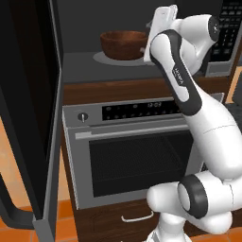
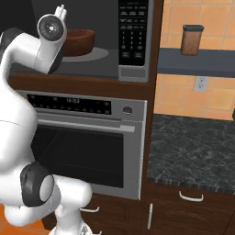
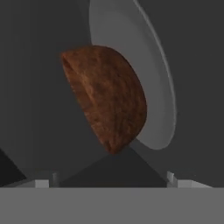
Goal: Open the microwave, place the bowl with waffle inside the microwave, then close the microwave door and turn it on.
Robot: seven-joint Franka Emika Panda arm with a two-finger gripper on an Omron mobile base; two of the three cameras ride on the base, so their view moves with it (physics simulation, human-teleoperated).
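Orange-tiled kitchen with dark wood cabinets, steel oven below the microwave, black stone table to the right under a shelf carrying a brown canister. Microwave door swung wide open at left; bowl resting on the round grey turntable inside the cavity, free of any grip. Pincer just short of the bowl at the cavity mouth, fingers spread wide apart with nothing between them, tips flanking the bowl's near side in the hand view.
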